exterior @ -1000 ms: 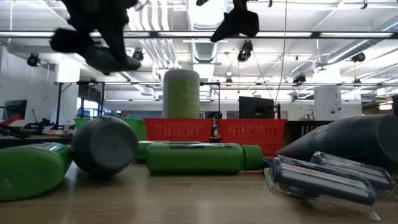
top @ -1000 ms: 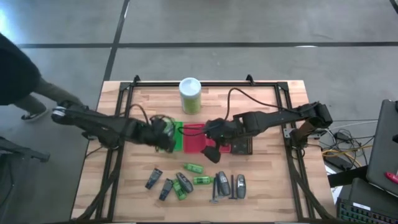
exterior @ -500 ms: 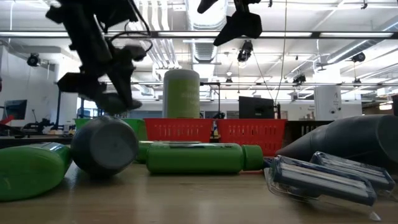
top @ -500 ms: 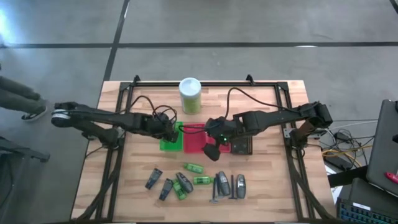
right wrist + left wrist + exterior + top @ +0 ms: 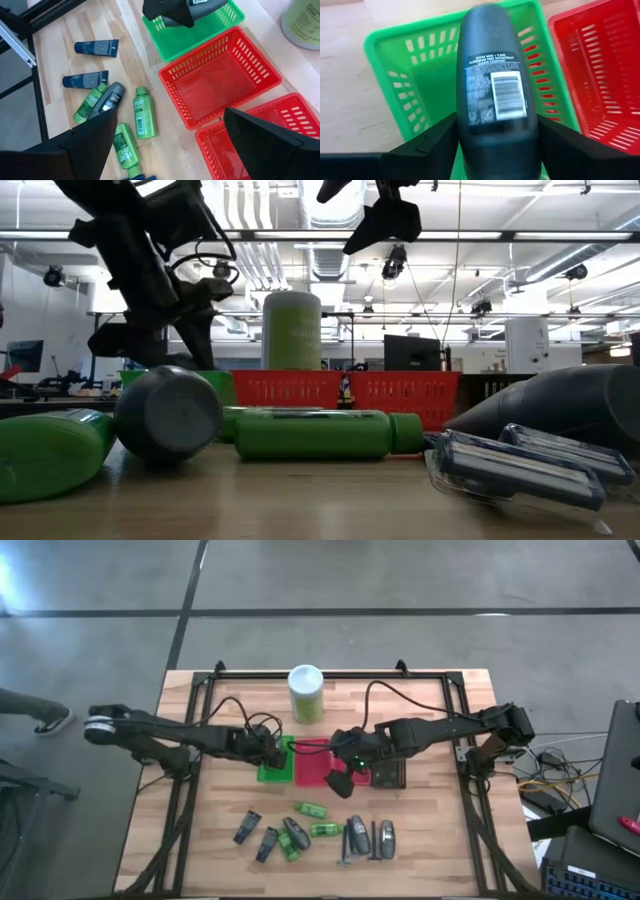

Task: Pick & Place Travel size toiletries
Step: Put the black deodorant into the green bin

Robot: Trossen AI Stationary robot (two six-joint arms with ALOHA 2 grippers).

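1. Concrete floor is surrounding the wooden table (image 5: 430,850), and the low view is looking across it into a hall with bright ceiling lights.
2. Four baskets are sitting in a row at mid-table: the green basket (image 5: 415,75), the red basket (image 5: 220,80) touching it on the side away from the left arm, a second red basket (image 5: 260,135) beyond that, and a black basket at the end.
3. A tall green canister (image 5: 306,693) with a white lid is standing behind the red basket next to the green one, toward the far edge.
4. The left gripper (image 5: 272,750) is hanging over the green basket, its fingers (image 5: 427,150) pressing on both sides of a dark deodorant stick (image 5: 495,85), barcode label facing the wrist camera.
5. That stick is pointing down into the green basket; whether its far end is touching the basket floor cannot be told.
6. The right gripper (image 5: 340,778) is hovering over the red basket next to the green one, jaws spread wide and gripping nothing.
7. Remaining toiletries are lying in a loose cluster in front of the green basket, toward the near edge: two dark blue tubes (image 5: 96,47), several green bottles (image 5: 144,117), a grey stick (image 5: 109,97) among the bottles, and razors (image 5: 520,465).
8. In the low view, a green bottle (image 5: 315,433) is lying on its side with a grey round cap (image 5: 168,414) near it.
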